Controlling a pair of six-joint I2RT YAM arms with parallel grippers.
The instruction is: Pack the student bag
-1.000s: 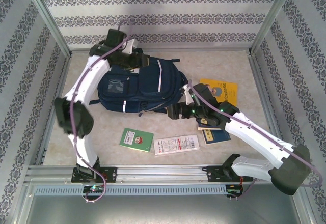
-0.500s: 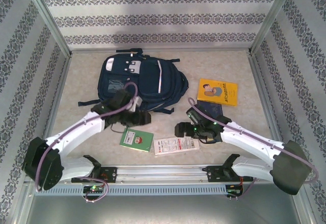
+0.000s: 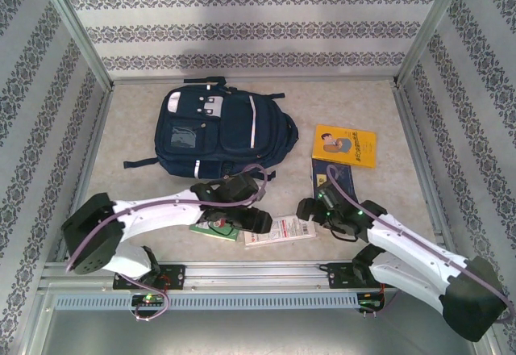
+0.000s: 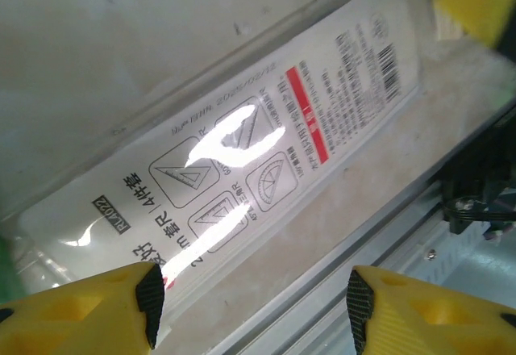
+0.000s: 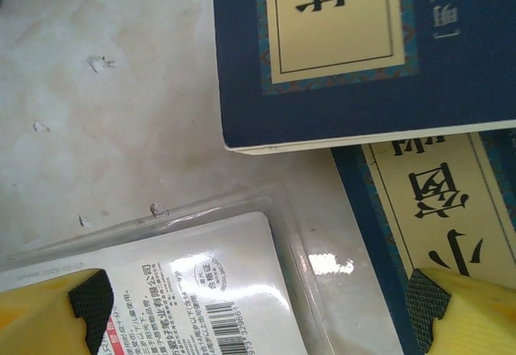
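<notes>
The student bag (image 3: 222, 133) lies flat on the table (image 3: 363, 101), in the far half and left of centre, its top toward the far edge. It is navy-blue fabric with thin white stripes running down the front, two grey-white patches near the top and front pockets. A dark strap (image 3: 139, 163) trails toward the left edge. Nothing touches it, and both arms are well clear on the near side.

Near the near edge, about mid-table, lies a white printed packet (image 3: 280, 230) in clear wrap (drawings of set squares and a protractor show on it in the left wrist view). The left jaws hang over it, released, with the yellow fingertips (image 4: 81, 306) partly spread and nothing between them. A green notebook (image 3: 211, 227) sits just left of the packet, partly under the left arm.

The right jaws are spread wide and grasp nothing, hovering over the packet's right end (image 5: 185, 290) and the corners of two dark-blue books (image 5: 363, 48). A yellow book (image 3: 344, 145) lies beyond these, toward the right edge.
</notes>
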